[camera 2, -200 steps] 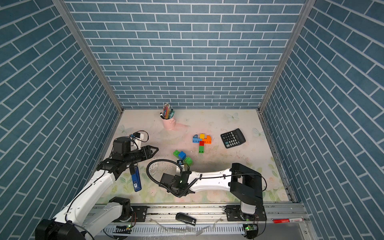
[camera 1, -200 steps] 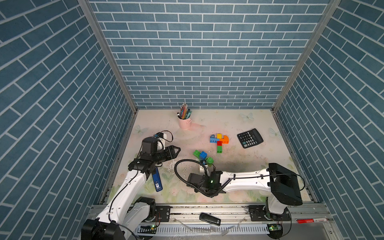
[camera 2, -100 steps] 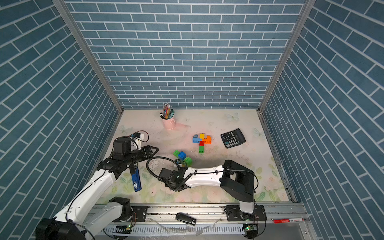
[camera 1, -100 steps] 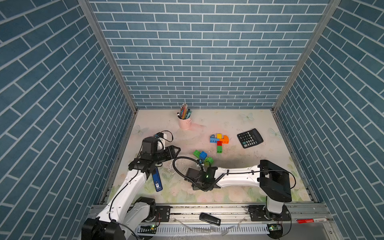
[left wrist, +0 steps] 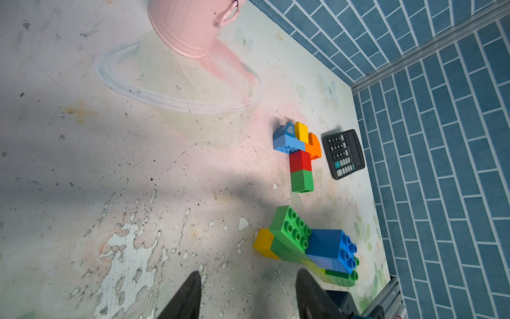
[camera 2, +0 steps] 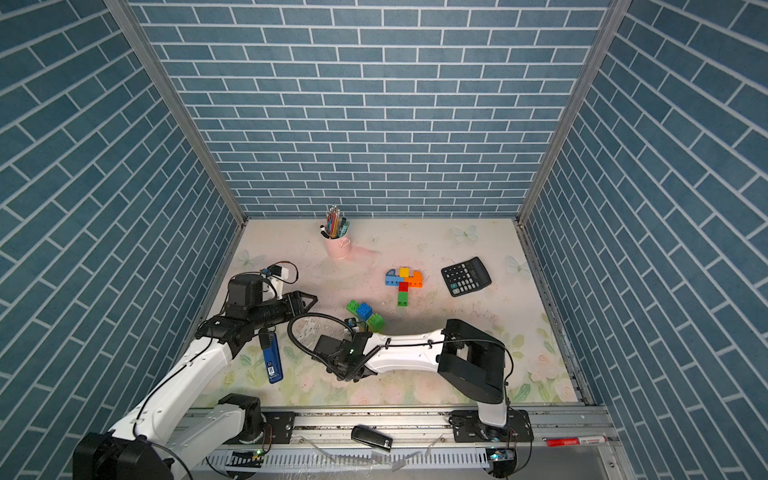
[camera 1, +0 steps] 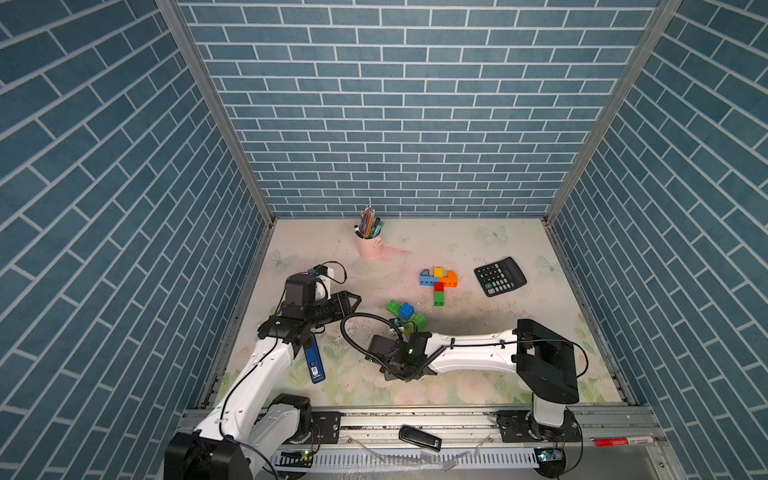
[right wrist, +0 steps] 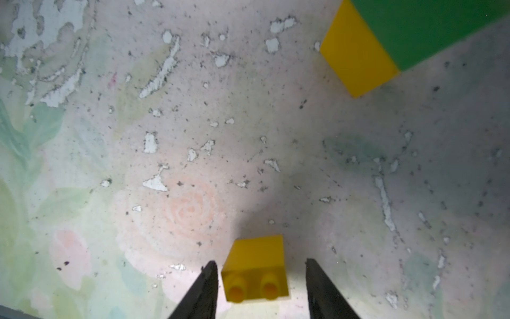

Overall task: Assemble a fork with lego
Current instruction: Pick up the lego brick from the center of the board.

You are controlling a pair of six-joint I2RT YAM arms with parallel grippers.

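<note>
Currently, the right pincer (right wrist: 259, 261) stands open astride a loose yellow brick (right wrist: 255, 268) lying on the desk (right wrist: 165, 138), with a gap at one jaw. The left pincer (left wrist: 248, 273) is open and empty, near the green-blue-yellow brick cluster (left wrist: 292, 234).

Bright, even light falls from above. My right gripper (right wrist: 259, 261) casts a soft shadow just ahead of itself. The green brick (right wrist: 441, 24) farther ahead looks blurred, while the mat (right wrist: 165, 138) is sharp.
</note>
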